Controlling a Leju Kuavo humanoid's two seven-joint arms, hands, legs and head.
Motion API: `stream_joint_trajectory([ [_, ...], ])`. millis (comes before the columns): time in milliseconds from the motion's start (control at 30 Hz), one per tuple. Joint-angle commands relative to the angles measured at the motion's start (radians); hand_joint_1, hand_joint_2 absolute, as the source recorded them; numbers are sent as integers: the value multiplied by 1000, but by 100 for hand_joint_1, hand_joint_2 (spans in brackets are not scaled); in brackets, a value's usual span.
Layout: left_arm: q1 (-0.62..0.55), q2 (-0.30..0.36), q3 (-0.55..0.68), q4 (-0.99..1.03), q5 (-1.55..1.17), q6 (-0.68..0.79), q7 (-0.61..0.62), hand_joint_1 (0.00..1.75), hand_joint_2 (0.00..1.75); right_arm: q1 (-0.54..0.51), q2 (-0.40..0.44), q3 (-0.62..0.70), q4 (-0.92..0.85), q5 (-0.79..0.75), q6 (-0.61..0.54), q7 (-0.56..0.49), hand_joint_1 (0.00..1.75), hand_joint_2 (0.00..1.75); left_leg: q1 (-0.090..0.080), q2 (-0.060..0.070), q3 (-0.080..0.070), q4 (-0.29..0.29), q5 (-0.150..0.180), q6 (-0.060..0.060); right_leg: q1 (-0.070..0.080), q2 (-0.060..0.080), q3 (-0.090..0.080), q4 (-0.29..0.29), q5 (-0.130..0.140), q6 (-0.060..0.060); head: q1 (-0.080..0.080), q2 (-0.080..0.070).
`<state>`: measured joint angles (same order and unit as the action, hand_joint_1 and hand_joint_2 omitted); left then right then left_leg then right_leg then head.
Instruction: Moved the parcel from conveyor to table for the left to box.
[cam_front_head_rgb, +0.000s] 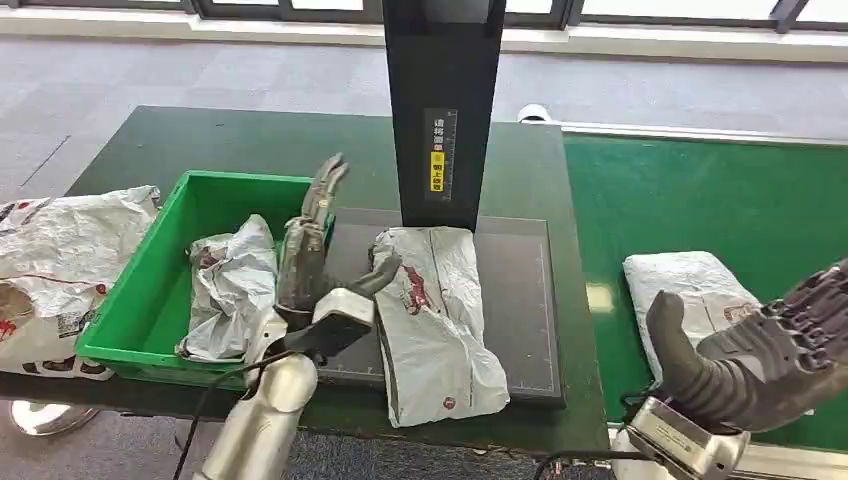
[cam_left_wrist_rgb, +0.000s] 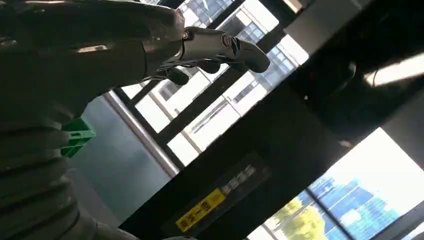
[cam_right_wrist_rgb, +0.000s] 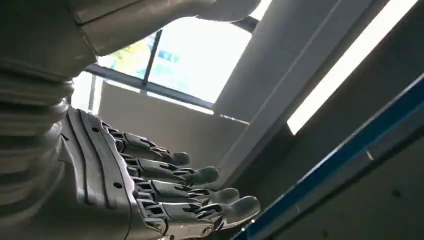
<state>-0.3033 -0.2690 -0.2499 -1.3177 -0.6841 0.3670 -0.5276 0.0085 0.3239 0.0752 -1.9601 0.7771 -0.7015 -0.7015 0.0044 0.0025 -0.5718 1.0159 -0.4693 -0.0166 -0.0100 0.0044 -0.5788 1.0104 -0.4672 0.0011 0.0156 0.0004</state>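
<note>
A crumpled grey-white parcel with red print lies on the black mat in front of the black post. My left hand stands just left of it, fingers stretched up and apart, holding nothing; its fingers show against the windows in the left wrist view. A second white parcel lies on the green conveyor. My right hand hovers over its near end, palm up, fingers spread and empty. Another crumpled parcel sits in the green box.
A tall black post with a yellow label rises at the back of the mat. More white bags are piled left of the green box on the dark table. Grey floor lies beyond.
</note>
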Motion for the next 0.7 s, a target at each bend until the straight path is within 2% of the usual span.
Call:
stream_joint_trajectory([
  [33, -244, -58, 3, 782, -88, 71, 61, 0, 175, 18, 25, 32, -44, 0, 3, 3, 0, 175, -1, -3, 3, -3, 1, 0, -1, -3, 4, -2, 0, 0, 0, 0],
  [67, -244, -59, 6, 806, -93, 72, 66, 0, 175, 18, 25, 33, -45, 0, 3, 3, 0, 175, -1, -4, 4, -4, 2, 0, -1, -4, 5, -3, 1, 0, 0, 0],
  [100, -269, -51, -23, 873, -148, 31, 144, 0, 175, 18, 25, 34, -46, -2, 3, 3, 0, 175, 0, -4, 4, -6, 2, 0, 0, -4, 6, -6, 1, 0, 0, 0],
  [233, -269, -48, -29, 881, -158, 29, 153, 0, 175, 18, 25, 34, -47, -2, 3, 3, 0, 175, -1, -2, 3, -2, 0, 0, 0, -2, 3, -1, 0, 0, 0, 0],
  [400, -274, -35, -29, 930, -220, -9, 242, 0, 175, 35, 25, 46, -33, 6, 3, 3, 0, 175, 0, -1, 3, -4, 1, 0, 1, -1, 4, -4, 1, 0, 0, 0],
  [533, -271, -3, -74, 989, -316, -46, 377, 0, 175, -1, 25, 69, 10, 6, 3, 3, 0, 175, 0, 3, 3, -3, 1, 0, 0, 3, 2, -3, 1, 0, 0, 0],
  [667, -261, 6, -109, 1001, -379, -92, 454, 0, 175, -6, 25, 70, 14, 5, 3, 3, 0, 175, 0, 4, 4, -5, 1, 0, 0, 3, 4, -4, 2, 0, 0, 0],
  [700, -261, 6, -109, 1001, -379, -92, 454, 45, 175, -6, 25, 70, 14, 5, 3, 3, 0, 175, 0, 2, 3, -4, 0, 0, 0, 2, 4, -3, 1, 0, 0, 0],
])
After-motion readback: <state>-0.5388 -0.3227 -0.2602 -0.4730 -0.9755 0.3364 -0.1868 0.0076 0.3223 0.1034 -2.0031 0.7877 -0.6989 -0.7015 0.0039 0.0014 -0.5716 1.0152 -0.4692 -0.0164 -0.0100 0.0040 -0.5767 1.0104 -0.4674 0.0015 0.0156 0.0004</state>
